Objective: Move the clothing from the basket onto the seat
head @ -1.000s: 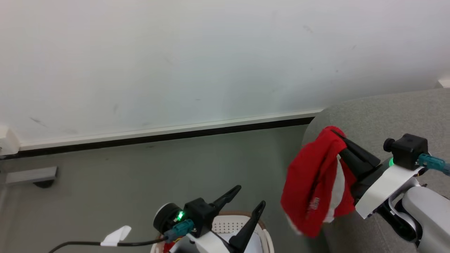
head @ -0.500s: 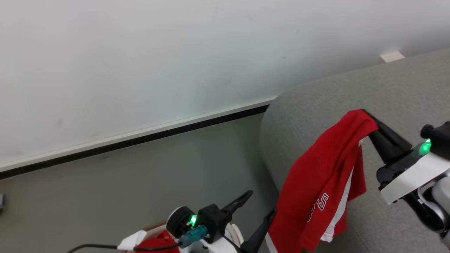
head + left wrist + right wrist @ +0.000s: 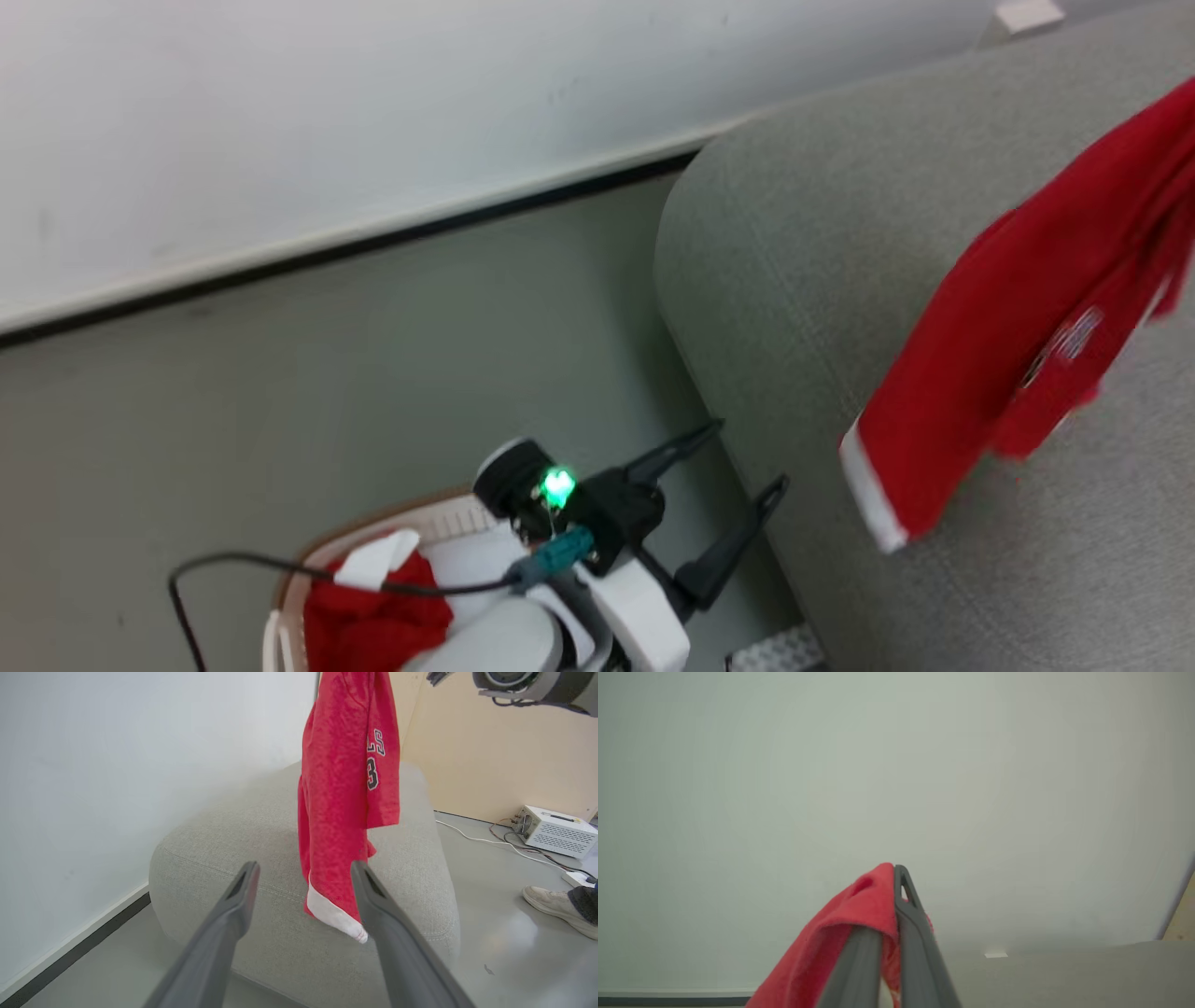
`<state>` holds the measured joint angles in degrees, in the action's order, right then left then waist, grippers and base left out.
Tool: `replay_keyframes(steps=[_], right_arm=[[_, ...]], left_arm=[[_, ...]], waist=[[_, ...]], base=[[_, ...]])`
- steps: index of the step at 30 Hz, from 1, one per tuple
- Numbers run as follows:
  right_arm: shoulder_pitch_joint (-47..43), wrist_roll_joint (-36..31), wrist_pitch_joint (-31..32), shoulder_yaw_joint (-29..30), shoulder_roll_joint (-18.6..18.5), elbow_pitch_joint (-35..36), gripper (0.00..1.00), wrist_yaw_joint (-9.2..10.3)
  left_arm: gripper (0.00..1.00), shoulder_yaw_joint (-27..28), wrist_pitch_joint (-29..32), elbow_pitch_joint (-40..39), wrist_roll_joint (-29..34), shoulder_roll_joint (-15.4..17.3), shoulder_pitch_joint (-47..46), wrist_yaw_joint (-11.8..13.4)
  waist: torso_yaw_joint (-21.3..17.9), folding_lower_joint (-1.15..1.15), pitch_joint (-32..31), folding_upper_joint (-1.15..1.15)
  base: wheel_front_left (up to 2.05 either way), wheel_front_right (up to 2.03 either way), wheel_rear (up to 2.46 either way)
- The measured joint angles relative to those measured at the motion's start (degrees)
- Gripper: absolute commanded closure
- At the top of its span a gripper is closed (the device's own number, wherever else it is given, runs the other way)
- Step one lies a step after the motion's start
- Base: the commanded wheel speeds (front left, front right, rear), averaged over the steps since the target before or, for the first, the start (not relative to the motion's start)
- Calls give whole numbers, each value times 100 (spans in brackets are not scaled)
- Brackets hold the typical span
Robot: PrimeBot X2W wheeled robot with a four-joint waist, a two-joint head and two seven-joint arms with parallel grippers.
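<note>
A red garment (image 3: 1027,345) with a white band along its lower edge hangs in the air over the grey seat (image 3: 794,280). In the right wrist view my right gripper (image 3: 896,872) is shut on a bunched fold of this clothing (image 3: 859,914). The left wrist view shows the garment (image 3: 345,788) dangling in front of the seat (image 3: 233,830), white lettering on it. My left gripper (image 3: 747,457) stands open and holds nothing, beside the seat's corner and above the basket (image 3: 392,525). More red clothing (image 3: 373,625) lies in the basket. The left gripper's (image 3: 303,868) fingers frame the garment from a distance.
A white wall with a dark skirting strip runs behind the grey floor (image 3: 373,373). In the left wrist view a white box (image 3: 556,830) with cables sits on the floor beyond the seat, a person's shoe (image 3: 556,905) near it. My right arm (image 3: 514,681) shows at the top.
The head camera has turned and tipped down. My right gripper has carried the red garment further right over the seat and has left the head view. The left gripper has stayed open.
</note>
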<state>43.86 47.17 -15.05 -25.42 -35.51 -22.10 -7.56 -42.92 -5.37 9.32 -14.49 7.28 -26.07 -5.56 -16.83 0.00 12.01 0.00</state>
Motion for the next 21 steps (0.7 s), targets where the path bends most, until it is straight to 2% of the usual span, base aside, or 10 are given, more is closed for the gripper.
replay_keyframes(steps=[7, 12, 17, 21], right_arm=[[1765, -917, 157, 1801, 140, -1135, 100, 0], [2814, -1803, 412, 2644, 157, -1957, 100, 0], [2863, -2698, 375, 3140, 598, -2888, 100, 0], [2463, -3200, 180, 3586, 1002, -3634, 100, 0]], left_arm=[[0, -78, 23, -63, 169, 62, -848, -92], [0, -125, -19, -78, 241, 60, -1370, -122], [0, -123, -168, 73, 237, 27, -1574, -131], [0, -151, -287, 278, 222, 2, -1572, -120]], waist=[[200, 1, 972, 0], [409, 1, 1675, 0], [681, 3, 2215, 0], [949, 2, 2355, 0]], base=[[0, 0, 0], [0, 0, 0], [0, 0, 0], [0, 0, 0]])
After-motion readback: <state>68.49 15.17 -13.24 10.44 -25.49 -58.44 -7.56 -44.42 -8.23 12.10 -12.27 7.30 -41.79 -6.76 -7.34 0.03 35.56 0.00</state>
